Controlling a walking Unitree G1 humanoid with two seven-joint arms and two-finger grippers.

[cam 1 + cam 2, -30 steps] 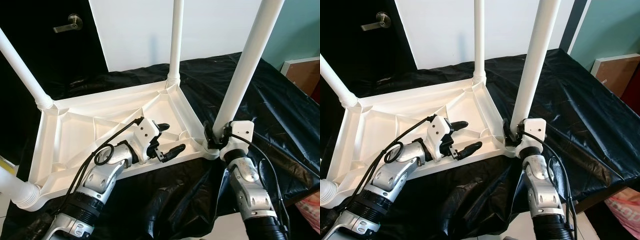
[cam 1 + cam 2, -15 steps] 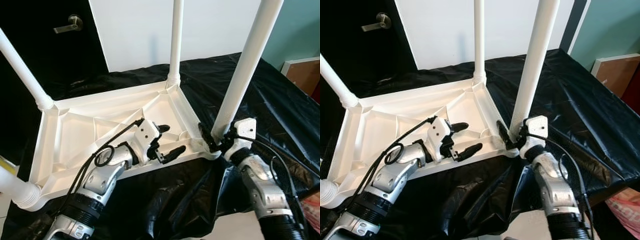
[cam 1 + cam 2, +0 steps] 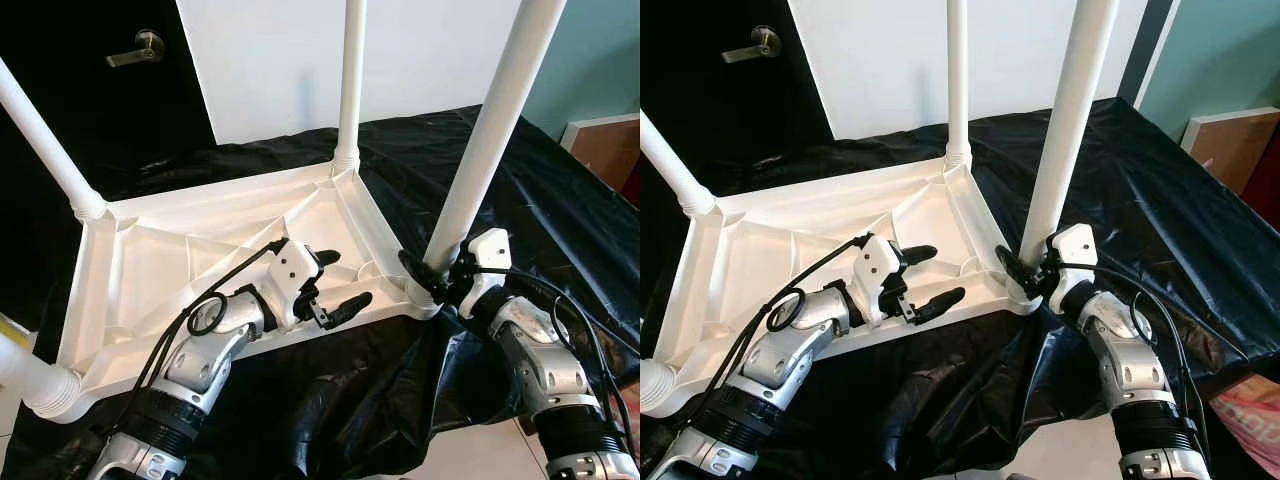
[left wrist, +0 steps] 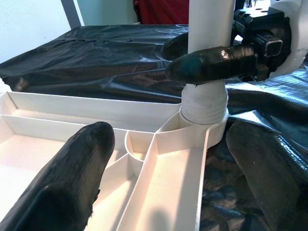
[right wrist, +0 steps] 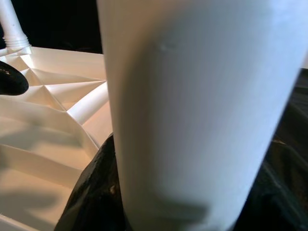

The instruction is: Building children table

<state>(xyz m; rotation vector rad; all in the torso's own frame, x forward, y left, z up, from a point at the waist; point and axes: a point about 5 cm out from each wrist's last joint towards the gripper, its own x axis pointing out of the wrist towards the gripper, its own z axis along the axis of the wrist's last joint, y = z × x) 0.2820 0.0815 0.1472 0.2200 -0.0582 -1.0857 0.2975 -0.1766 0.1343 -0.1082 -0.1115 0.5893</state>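
Note:
The white plastic table [image 3: 150, 262] lies upside down on a black sheet, its ribbed underside facing up. Legs rise from the corners: one at far left [image 3: 45, 140], one at the back [image 3: 350, 80], one at near right [image 3: 490, 130]; a fourth [image 3: 30, 380] sits at near left. My right gripper [image 3: 432, 276] is shut on the near right leg [image 5: 192, 96] just above its socket [image 4: 204, 103]. My left gripper [image 3: 342, 282] is open and holds nothing. It hovers over the table's near rim [image 4: 163, 159], pointing toward that socket.
The black sheet [image 3: 560, 200] hangs in folds over the front edge. A dark door with a lever handle [image 3: 135, 50] stands at back left beside a white wall panel. A brown board [image 3: 605, 150] leans at far right, with something red [image 3: 1250, 420] on the floor below.
My right forearm has swung out to the right and the wrist has turned around the near right leg, still gripping its base. The left gripper has hardly moved.

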